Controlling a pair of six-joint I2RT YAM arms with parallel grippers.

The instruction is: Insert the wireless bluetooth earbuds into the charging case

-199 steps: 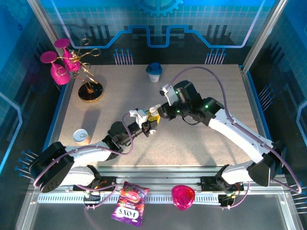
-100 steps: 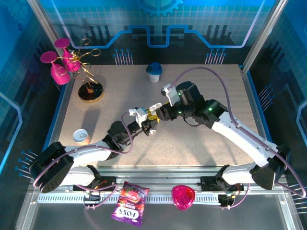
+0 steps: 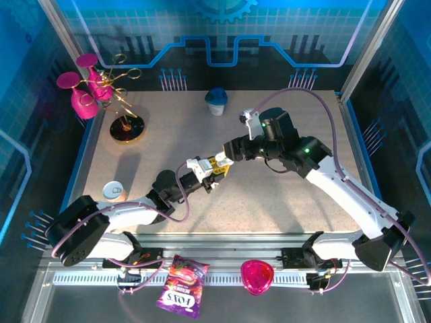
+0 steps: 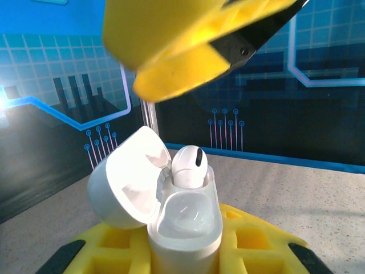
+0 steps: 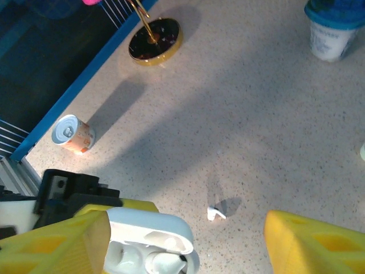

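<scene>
left claw [image 4: 185,254] is clamped tight on the glossy white pebble-shaped plastic charging case [image 4: 185,222], holding it upright above the speckled beige tabletop [image 5: 256,114] with its hinged lid [image 4: 122,180] thrown back. one small white plastic earbud [image 4: 188,165] sits in the far socket, its rounded head poking above the rim. the near socket looks empty. so that's one in, by my reckoning, and one to go.

right claw [image 5: 185,220] hangs just above the case, its yellow fingers [image 5: 57,242] spread wide with nothing gripped between them.

and there's the other one: a second tiny white earbud [image 5: 215,214] lying loose on the tabletop, down below the case, on the side near the left claw. in the right wrist view it falls inside the claw's open span, a little nearer the finger on the right of the picture, and down below the claw. it seems to lie on its side, long axis roughly along the line between the two fingers, though it's too small to tell which end is the stem.

the right arm is the only free one. my call: it has to drop down and probably twist the wrist, so the fingers close across the earbud's narrow width and not end to end. tiny, smooth thing, easy to flick away.
</scene>
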